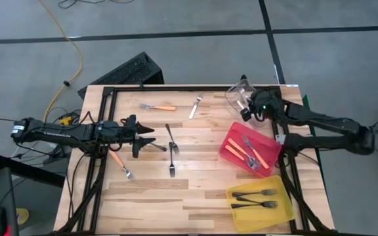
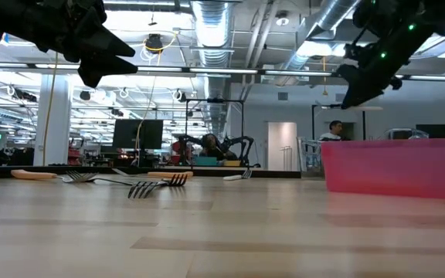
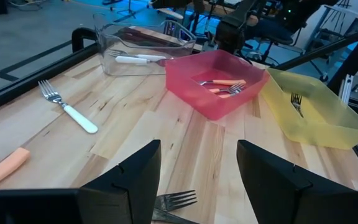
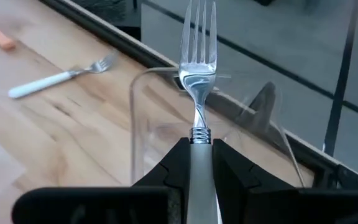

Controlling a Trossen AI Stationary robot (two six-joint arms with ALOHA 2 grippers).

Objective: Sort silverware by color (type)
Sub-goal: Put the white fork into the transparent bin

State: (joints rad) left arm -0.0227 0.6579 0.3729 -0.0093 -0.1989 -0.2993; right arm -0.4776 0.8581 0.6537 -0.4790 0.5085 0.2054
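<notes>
The table (image 1: pixel 195 196) was pale striped wood. One bin (image 1: pixel 231 141) was red, another bin (image 1: pixel 284 206) yellow; the forks (image 1: pixel 258 198) in it were black.

Left claw (image 1: pixel 151 139) hangs above the table (image 1: pixel 195 200): black forks (image 1: pixel 171 152) right under and just ahead, orange-handled fork (image 1: pixel 119 163) beside it. Bare wood beyond them up to the red bin (image 1: pixel 231 139). Right claw (image 1: pixel 247 107) sits over the clear bin (image 1: pixel 236 95); bin walls close around below.
</notes>
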